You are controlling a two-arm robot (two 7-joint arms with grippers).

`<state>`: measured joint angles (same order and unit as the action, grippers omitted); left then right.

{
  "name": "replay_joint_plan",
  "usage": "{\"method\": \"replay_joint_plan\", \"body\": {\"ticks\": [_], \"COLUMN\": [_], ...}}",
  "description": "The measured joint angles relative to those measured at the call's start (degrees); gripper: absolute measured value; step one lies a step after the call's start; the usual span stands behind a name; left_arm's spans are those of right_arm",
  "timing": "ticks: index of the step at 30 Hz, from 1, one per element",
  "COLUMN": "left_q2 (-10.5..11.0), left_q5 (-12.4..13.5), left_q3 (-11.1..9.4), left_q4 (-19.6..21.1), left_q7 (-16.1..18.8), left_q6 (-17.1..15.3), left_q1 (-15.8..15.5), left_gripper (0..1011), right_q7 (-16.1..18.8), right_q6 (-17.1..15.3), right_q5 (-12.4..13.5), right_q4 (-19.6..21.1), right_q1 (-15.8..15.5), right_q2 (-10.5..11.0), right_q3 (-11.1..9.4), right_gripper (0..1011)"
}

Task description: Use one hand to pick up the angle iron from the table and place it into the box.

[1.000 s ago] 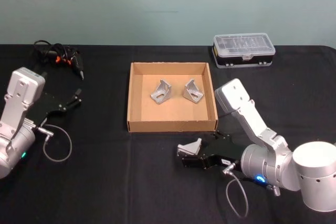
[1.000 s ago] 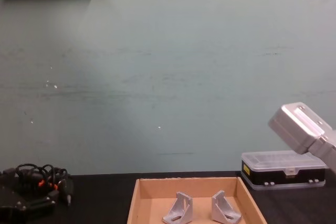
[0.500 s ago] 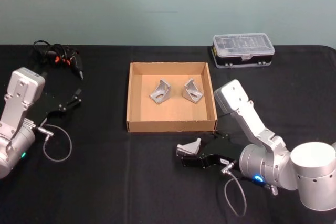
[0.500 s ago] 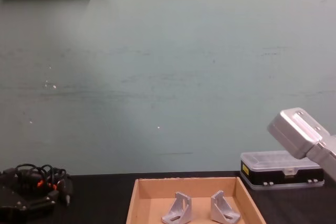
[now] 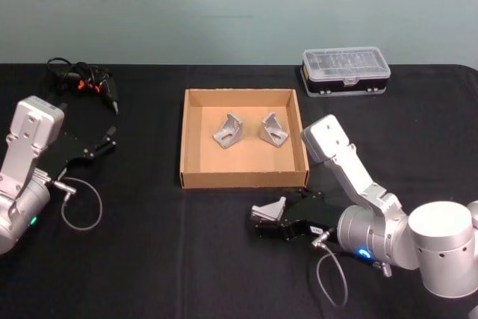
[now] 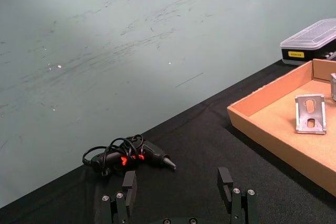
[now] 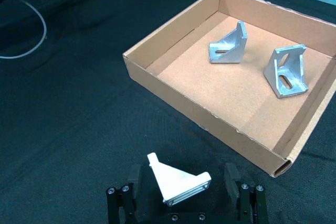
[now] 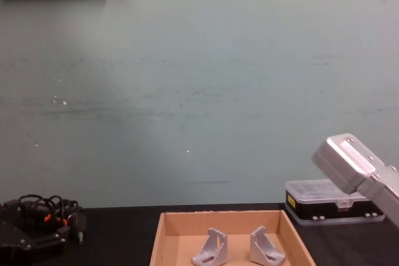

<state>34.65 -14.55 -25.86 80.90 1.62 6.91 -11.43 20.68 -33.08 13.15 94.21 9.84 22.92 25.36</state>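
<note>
Box [image 5: 243, 178] front floor bare behind its near wall.

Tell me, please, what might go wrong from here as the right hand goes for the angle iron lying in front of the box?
1. The right hand stands open around the angle iron, which lies skewed between its fingers, so closing may twist or eject it.
2. The cardboard box has its near wall right ahead, so a low carry could clip it.
3. Two angle irons already inside could be struck on release.

Two light-grey arms with rounded joints, each tipped by a black gripper, left [image 5: 104, 142] and right [image 5: 261, 223]; grey cables loop beneath; a blue light glows lower right.
</note>
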Motion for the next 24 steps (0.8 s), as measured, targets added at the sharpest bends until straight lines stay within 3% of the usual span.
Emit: {"method": "replay_joint_plan", "body": {"ticks": [11, 24], "left_q2": [0.0, 0.0], "left_q5": [0.0, 0.0], "left_q3": [0.0, 0.0], "left_q4": [0.0, 0.0], "left_q7": [0.0, 0.0], "left_q6": [0.0, 0.0], "left_q1": [0.0, 0.0], "left_gripper": [1011, 1011], "right_q7": [0.0, 0.0], "right_q6": [-0.2, -0.1], "right_q5": [-0.1, 0.0], "right_q4": [-0.1, 0.1], "right_q1": [0.1, 0.0], "right_q2": [0.0, 0.0], "right_q3": [0.0, 0.0], "right_gripper": [995, 633]}}
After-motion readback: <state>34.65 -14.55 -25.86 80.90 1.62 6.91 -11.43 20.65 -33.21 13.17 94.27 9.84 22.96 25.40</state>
